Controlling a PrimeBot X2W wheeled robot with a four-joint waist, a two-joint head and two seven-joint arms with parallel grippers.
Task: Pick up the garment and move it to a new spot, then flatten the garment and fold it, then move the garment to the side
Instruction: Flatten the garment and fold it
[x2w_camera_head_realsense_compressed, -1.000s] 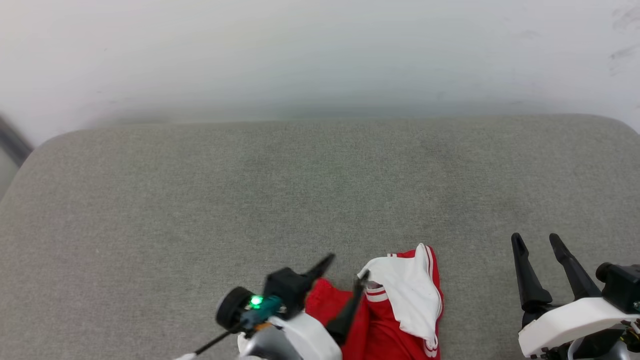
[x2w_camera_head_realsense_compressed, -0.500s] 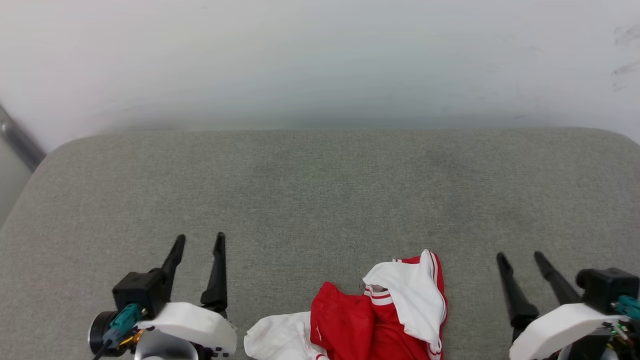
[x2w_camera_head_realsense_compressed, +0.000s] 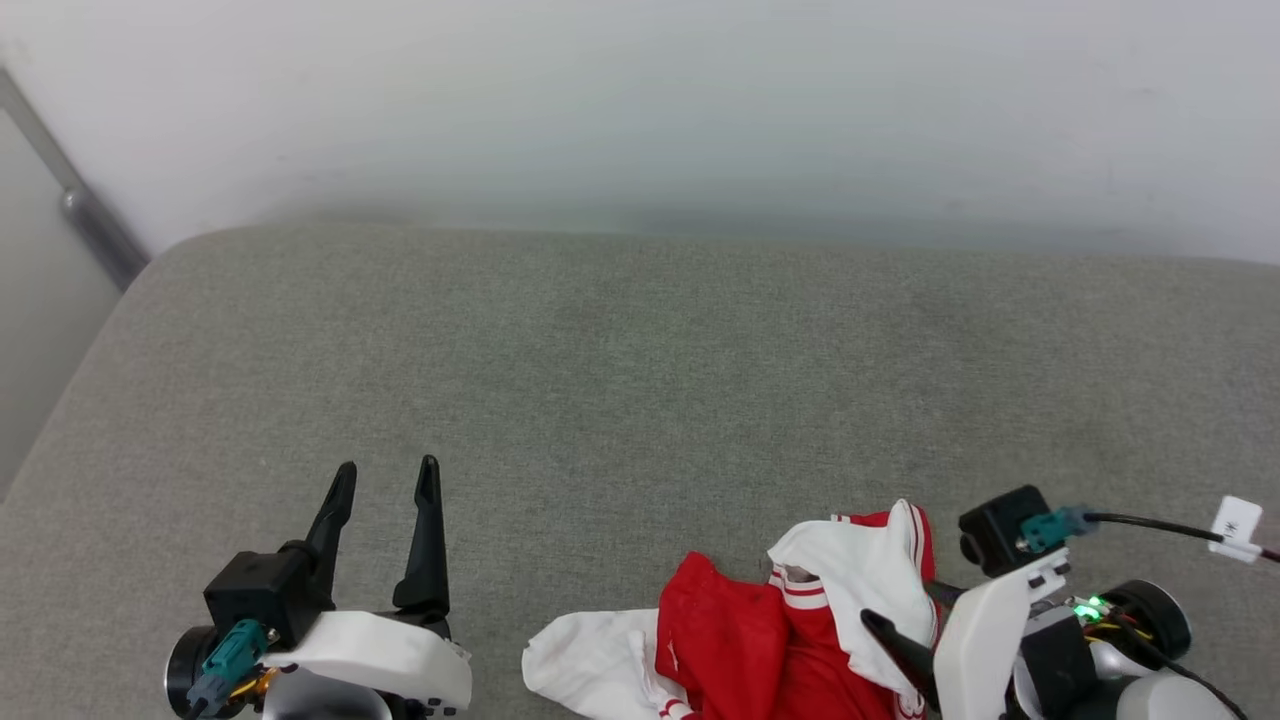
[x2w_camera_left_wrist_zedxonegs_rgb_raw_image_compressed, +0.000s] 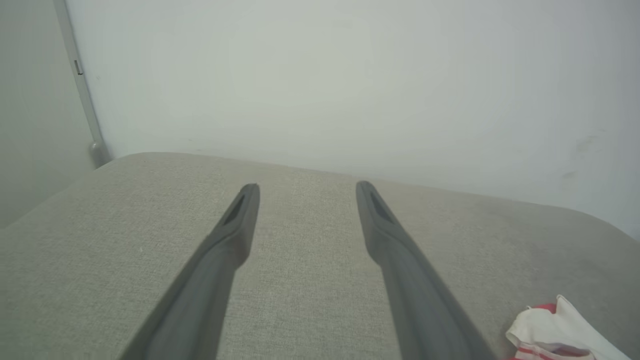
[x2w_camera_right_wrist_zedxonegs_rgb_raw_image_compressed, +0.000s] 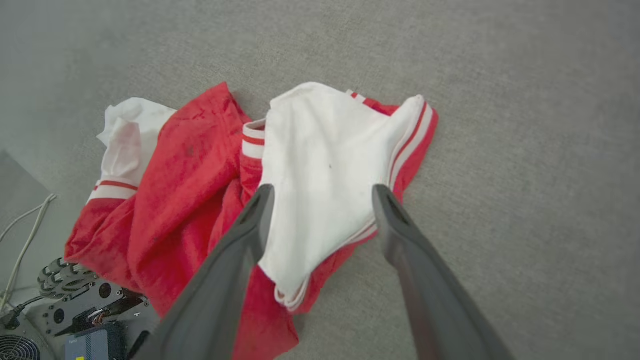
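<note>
Right pincer (x2w_camera_right_wrist_zedxonegs_rgb_raw_image_compressed: 324, 190) spread to the full, clasping nothing. Just beneath and ahead of its long dark fingers (x2w_camera_right_wrist_zedxonegs_rgb_raw_image_compressed: 225, 280), the crumpled red soft-fabric short-sleeved shirt with white, stripe-edged sleeves (x2w_camera_right_wrist_zedxonegs_rgb_raw_image_compressed: 190, 175), heaped on the grey woven cushion (x2w_camera_right_wrist_zedxonegs_rgb_raw_image_compressed: 525, 150). One white sleeve folded over the top of the heap, framed squarely between the two fingertips. Red body bunched off to the left fingertip's side in the right wrist view, with the second white sleeve beyond that again. Cannot tell whether the tips touch the cloth or hang just clear of it. Back toward this pincer's wrist, past the cushion's edge, part of a dark machine base with a ribbed wheel-like part (x2w_camera_right_wrist_zedxonegs_rgb_raw_image_compressed: 65, 280) and pale cables.

Left pincer (x2w_camera_head_realsense_compressed: 388, 465) likewise wide apart and empty, fingers pointed along bare cushion toward the plain white wall (x2w_camera_head_realsense_compressed: 640, 100). Shirt well off to this pincer's right, level with its wrist rather than its tips, no contact. In the left wrist view, a corner of white sleeve with striped edge low beside the right finger's base. Off to this pincer's left, beyond the cushion's corner, a slanting grey rail (x2w_camera_head_realsense_compressed: 95, 220) against the wall.
</note>
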